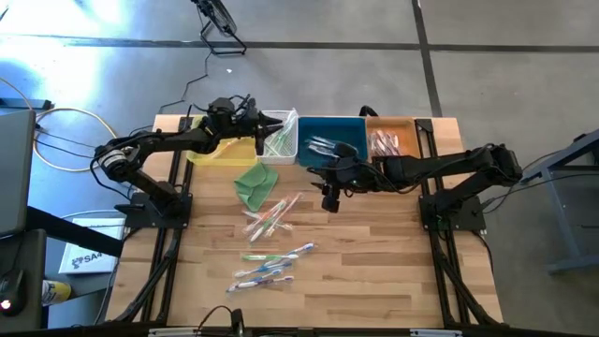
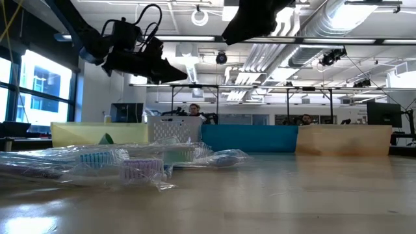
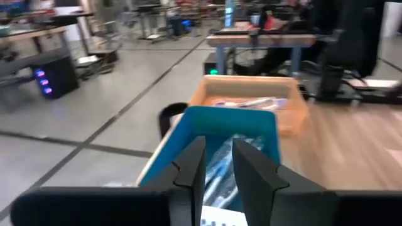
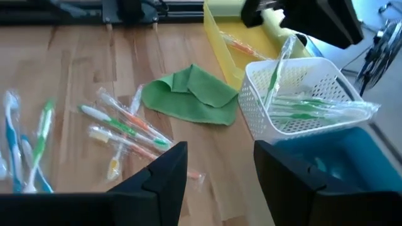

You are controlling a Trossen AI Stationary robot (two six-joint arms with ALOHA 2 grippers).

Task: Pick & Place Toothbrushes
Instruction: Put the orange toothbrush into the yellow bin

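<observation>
Four bins stand in a row along the table's (image 1: 374,281) far edge: yellow bin (image 1: 220,150) leftmost, then white basket (image 1: 279,137), blue bin (image 1: 332,140), tan bin (image 1: 393,139) rightmost. Toothbrushes lie in each bin. Folded cloth (image 1: 256,182) lies on the table just in front of the white basket. One cluster of loose toothbrushes (image 1: 271,217) lies in front of the cloth; a second cluster (image 1: 271,267) lies nearer the front edge. Left end effector (image 1: 273,123) hangs over the white basket. Right end effector (image 1: 330,200) hangs in front of the blue bin, right of the cloth.
</observation>
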